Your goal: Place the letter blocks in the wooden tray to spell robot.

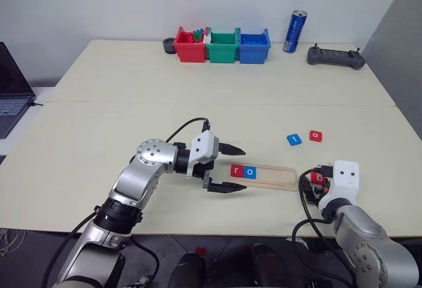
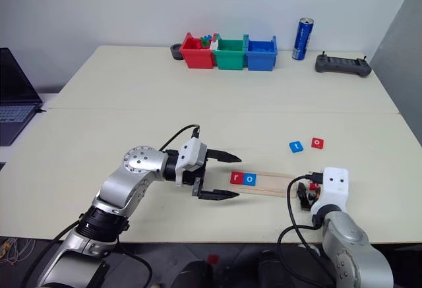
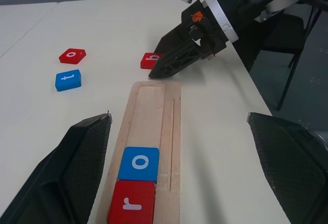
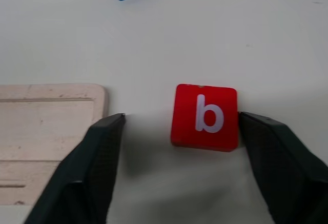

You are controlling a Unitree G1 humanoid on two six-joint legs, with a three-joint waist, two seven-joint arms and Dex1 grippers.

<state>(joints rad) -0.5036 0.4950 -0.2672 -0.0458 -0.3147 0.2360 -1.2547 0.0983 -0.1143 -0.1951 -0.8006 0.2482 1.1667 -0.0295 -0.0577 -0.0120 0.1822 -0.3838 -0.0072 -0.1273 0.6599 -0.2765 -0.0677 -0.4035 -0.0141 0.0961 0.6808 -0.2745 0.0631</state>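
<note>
Pale tabletop fills the head views, with the wooden tray lying right of centre, low in frame. Two letter blocks, red r and blue o, sit in its left end. Red b lies on the table just beside the tray's right end, between the spread fingers of the right gripper, ungrasped. Blue t and red o wait above-right. The left gripper hangs open and empty left of the tray. Judged two of five done.

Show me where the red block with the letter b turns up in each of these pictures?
Left eye view: red b block, partly hidden at the right gripper.
Right eye view: a red sliver by the same gripper.
Left wrist view: just past the tray's far end.
Right wrist view: between the open fingers, flat on the table.
Shared landmark: the wooden tray, whose end lies beside it.
</note>
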